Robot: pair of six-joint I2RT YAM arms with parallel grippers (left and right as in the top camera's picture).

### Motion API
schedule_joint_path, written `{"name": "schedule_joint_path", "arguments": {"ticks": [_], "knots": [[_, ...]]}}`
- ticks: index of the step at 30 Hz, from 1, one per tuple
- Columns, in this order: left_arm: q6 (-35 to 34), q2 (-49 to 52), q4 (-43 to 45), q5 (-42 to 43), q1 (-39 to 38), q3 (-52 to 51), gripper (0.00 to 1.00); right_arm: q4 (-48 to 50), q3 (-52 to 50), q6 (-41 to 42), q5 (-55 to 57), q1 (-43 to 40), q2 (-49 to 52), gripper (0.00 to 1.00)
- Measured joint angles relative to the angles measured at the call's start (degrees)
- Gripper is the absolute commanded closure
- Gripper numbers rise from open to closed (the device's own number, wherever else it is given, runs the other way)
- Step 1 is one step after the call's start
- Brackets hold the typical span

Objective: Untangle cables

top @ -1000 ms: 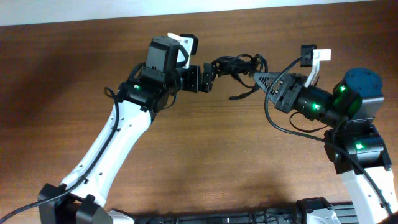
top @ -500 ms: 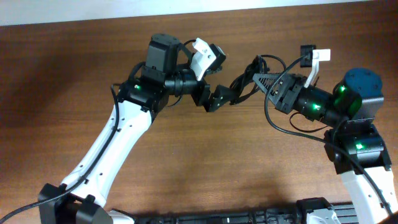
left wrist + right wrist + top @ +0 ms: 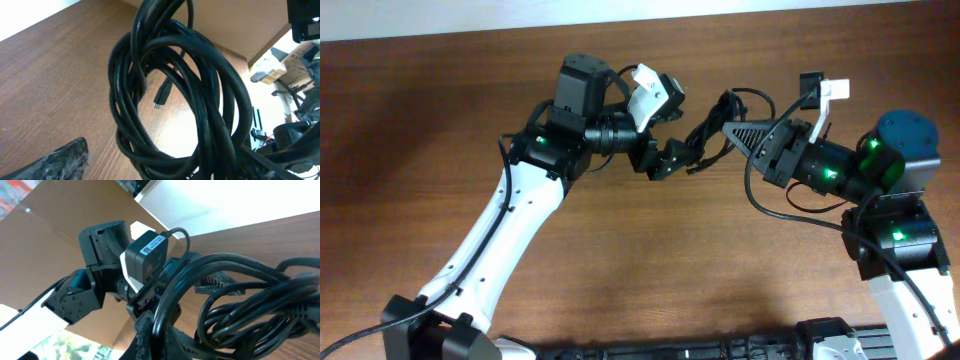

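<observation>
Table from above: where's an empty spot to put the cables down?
Bare wood lies in the wide gap between the left arm and the right arm, below the cables, and on the table outside the left arm. It's crowded up top, where both arms meet at the cables.

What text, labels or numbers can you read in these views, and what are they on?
No text can be read in any view.
The grey sticker on the black camera box on the left arm is printed, but the print is too small and blurred to read.
The cables show no markings.
</observation>
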Motion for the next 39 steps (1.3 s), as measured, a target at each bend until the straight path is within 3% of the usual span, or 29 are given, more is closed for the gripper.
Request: {"name": "schedule_joint_path", "arguments": {"ticks": [3,10,12,14,15,21,25,29,35,39], "knots": [[0.2,0.0,0.2,0.0,0.0,0.0,0.17,1.0,0.0,0.0,-1.4,0.0,0.0,0.96],[0.9,0.0,1.2,-1.2,0.0,0.0,0.69,1.9,0.0,0.0,-3.0,0.0,0.0,0.96],[0.6,0.0,1.4,-1.5,0.0,0.0,0.80,1.9,0.0,0.0,-3.0,0.0,0.0,0.96],[0.8,0.0,1.4,-1.7,0.0,0.0,0.99,1.9,0.0,0.0,-3.1,0.0,0.0,0.96],[0.8,0.0,1.4,-1.7,0.0,0.0,1.00,1.9,0.0,0.0,-3.1,0.0,0.0,0.96],[0.7,0.0,1.4,-1.7,0.0,0.0,0.79,2.0,0.0,-0.6,-3.2,0.0,0.0,0.96],[0.4,0.0,1.4,-0.1,0.0,0.0,0.47,2.7,0.0,-1.0,-2.9,0.0,0.0,0.96],[0.5,0.0,0.8,3.1,0.0,0.0,0.30,4.8,0.0,-1.2,-1.6,0.0,0.0,0.96],[0.6,0.0,-0.6,8.5,0.0,0.0,0.18,4.8,0.0,-1.9,0.1,0.0,0.1,0.96],[0.6,0.0,-0.6,13.4,0.0,0.0,0.18,4.7,0.0,-3.4,0.5,0.0,1.8,0.96]]}}
